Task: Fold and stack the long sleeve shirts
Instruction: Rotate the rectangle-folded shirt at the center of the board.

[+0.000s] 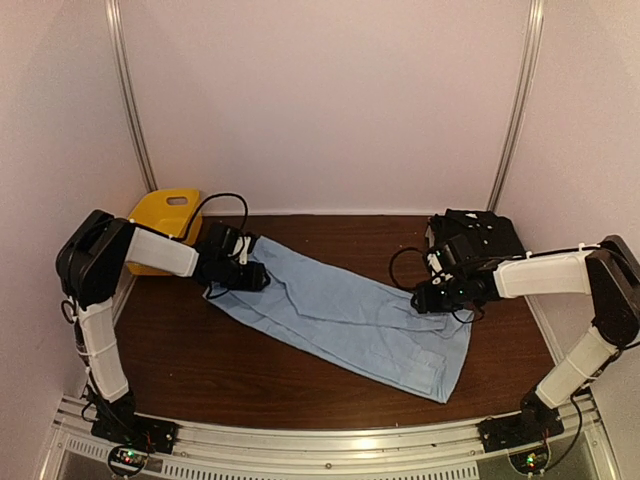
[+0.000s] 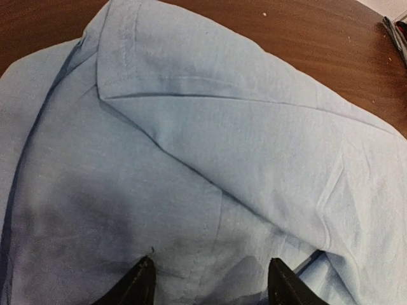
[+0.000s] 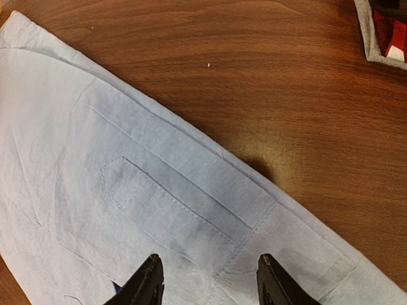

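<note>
1 light blue long-sleeve cloth shirt (image 1: 340,315) lies flat, diagonal across the brown wooden table (image 1: 330,235). left gripper (image 1: 240,272) sits at its far-left end, right gripper (image 1: 425,298) at its right edge. Both sets of jaws apart, clamping nothing. black folded shirt (image 1: 480,235) far right.

A dark brown wood-grain counter (image 1: 330,235) carries a light blue long-sleeved cloth shirt (image 1: 340,315), spread flat on a diagonal from far left to near right. A black folded shirt (image 1: 480,235) lies at the far right, and a yellow plastic basket (image 1: 165,215) sits at the far left corner.
</note>
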{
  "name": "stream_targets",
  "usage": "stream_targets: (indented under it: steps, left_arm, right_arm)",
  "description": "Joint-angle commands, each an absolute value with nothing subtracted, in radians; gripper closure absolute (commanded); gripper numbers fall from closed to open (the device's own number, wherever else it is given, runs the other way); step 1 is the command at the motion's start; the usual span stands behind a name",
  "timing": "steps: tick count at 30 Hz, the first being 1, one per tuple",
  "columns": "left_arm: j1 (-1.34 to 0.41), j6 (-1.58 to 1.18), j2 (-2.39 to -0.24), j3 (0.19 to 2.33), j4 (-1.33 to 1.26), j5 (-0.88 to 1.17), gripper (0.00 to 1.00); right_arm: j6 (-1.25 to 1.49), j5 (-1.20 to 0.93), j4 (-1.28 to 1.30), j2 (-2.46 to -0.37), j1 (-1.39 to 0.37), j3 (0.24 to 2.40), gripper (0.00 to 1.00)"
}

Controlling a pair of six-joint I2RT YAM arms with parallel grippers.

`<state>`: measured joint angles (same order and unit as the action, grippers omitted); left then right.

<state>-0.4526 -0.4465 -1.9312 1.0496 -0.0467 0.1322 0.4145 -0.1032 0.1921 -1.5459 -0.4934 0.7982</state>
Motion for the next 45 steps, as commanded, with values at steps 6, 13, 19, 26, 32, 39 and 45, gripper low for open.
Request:
stream_targets:
  steps: [6, 13, 19, 26, 32, 39, 45]
  left_arm:
    - [-0.408, -0.288, -2.181, 1.412, 0.046, 0.192, 0.34]
    - [-0.394, -0.27, -2.211, 1.56, 0.021, 0.233, 0.29]
    - [-0.393, -0.278, -2.175, 1.573, 0.036, 0.242, 0.28]
    - [-0.401, -0.35, -2.063, 1.359, -0.028, 0.319, 0.33]
    - [-0.425, -0.363, -1.971, 1.201, -0.142, 0.408, 0.37]
    - [-0.462, -0.388, -1.918, 1.131, -0.259, 0.479, 0.39]
    - [-0.472, -0.428, -2.001, 1.21, -0.298, 0.542, 0.4]
  right_arm:
    - [0.415, -0.134, 0.118, -1.588, -0.472, 0.718, 0.51]
    - [0.499, -0.229, -0.02, -1.528, -0.506, 0.537, 0.55]
    - [0.613, -0.187, -0.098, -1.462, -0.645, 0.434, 0.55]
    - [0.736, -0.087, -0.121, -1.393, -0.856, 0.406, 0.55]
    - [0.727, -0.068, -0.138, -1.365, -0.909, 0.428, 0.55]
    - [0.728, -0.073, -0.175, -1.414, -0.923, 0.432, 0.55]
    - [0.726, -0.073, -0.182, -1.442, -0.935, 0.454, 0.55]
